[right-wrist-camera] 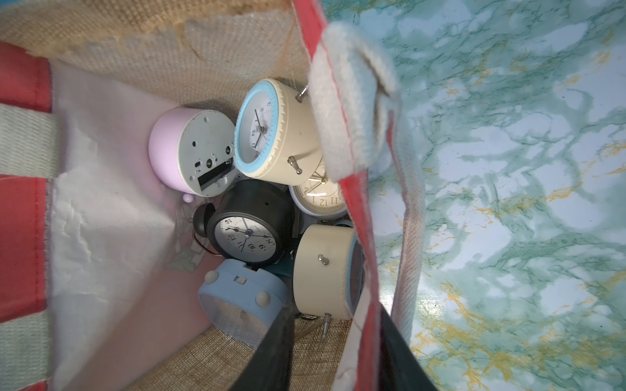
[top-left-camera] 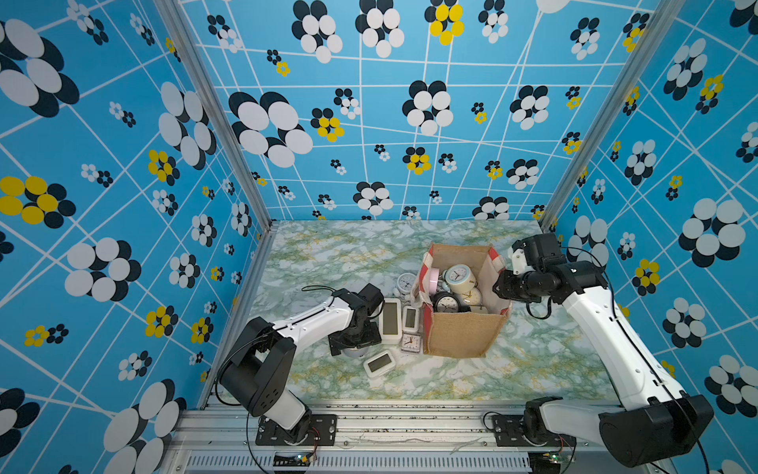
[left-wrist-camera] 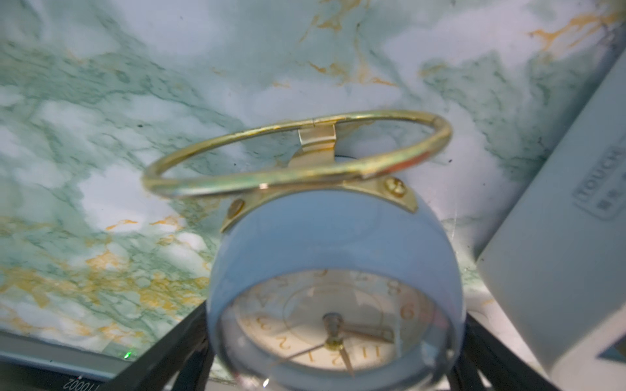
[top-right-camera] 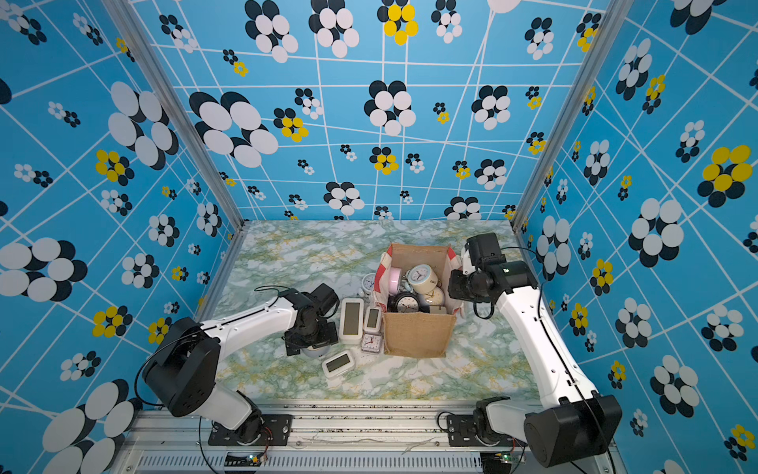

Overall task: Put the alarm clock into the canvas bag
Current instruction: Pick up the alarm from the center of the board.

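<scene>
The alarm clock (left-wrist-camera: 332,237), a pale blue ball with a cream dial and a gold ring, rests on the marbled table between the fingers of my open left gripper (left-wrist-camera: 335,315). Whether the fingers touch it I cannot tell. In both top views only a sliver of the clock (top-left-camera: 356,352) (top-right-camera: 315,351) shows under the left gripper (top-left-camera: 355,342) (top-right-camera: 311,338). The canvas bag (top-left-camera: 459,332) (top-right-camera: 416,334) stands upright to its right, with several clocks inside. My right gripper (right-wrist-camera: 335,308) (top-left-camera: 501,287) straddles the bag's red right wall (right-wrist-camera: 364,257), one finger inside, one outside, with a gap showing.
White digital clocks (top-left-camera: 389,320) (top-left-camera: 410,319) (top-left-camera: 379,363) and a small square clock (top-left-camera: 410,342) lie between the left gripper and the bag. A round clock (top-left-camera: 406,282) stands by the bag's far left corner. A tall digital clock (left-wrist-camera: 559,254) is close beside the blue one.
</scene>
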